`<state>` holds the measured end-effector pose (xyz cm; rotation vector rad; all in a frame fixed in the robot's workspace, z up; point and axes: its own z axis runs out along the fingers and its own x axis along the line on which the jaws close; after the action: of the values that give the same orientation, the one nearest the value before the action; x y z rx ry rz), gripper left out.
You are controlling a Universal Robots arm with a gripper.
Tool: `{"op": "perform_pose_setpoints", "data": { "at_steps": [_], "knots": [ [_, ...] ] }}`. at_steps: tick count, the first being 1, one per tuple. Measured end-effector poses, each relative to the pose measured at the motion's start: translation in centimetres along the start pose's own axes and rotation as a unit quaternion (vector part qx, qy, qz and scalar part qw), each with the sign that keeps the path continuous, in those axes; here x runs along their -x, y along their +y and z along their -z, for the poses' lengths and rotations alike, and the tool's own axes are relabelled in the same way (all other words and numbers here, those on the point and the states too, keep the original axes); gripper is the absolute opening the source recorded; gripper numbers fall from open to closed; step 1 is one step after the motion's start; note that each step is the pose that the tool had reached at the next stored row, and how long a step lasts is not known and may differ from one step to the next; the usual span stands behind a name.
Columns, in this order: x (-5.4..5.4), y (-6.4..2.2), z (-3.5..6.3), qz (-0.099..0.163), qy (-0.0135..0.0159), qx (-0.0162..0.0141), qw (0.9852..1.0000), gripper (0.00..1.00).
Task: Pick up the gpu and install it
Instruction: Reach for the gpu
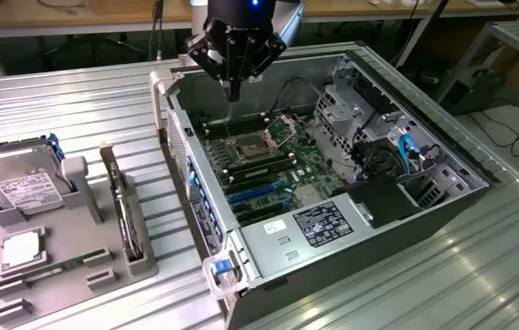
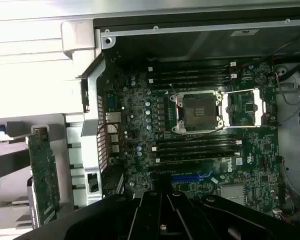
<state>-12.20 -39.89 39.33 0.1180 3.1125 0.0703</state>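
Fingers [image 1: 232, 91] pressed together and empty, you hang above the green motherboard [image 1: 261, 165] in the open black computer case [image 1: 383, 206] — your thin dark silver-bracketed gpu [image 1: 124, 206] stands edgewise in the grey tray [image 1: 75, 265] beside it.

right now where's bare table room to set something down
The ribbed table is bare above the grey tray in the exterior view, up to the open case. A second bare stretch borders the case at that view's lower right. Crowded: the tray, with hard drive and gpu, and the case's inside.
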Motion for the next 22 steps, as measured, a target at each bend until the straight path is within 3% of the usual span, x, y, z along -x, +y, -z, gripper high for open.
{"op": "perform_pose_setpoints", "data": {
  "at_steps": [22],
  "knots": [
    [-2.9,-0.3,0.09,0.0,0.0,0.0006,1.0,0.11]
  ]
}}
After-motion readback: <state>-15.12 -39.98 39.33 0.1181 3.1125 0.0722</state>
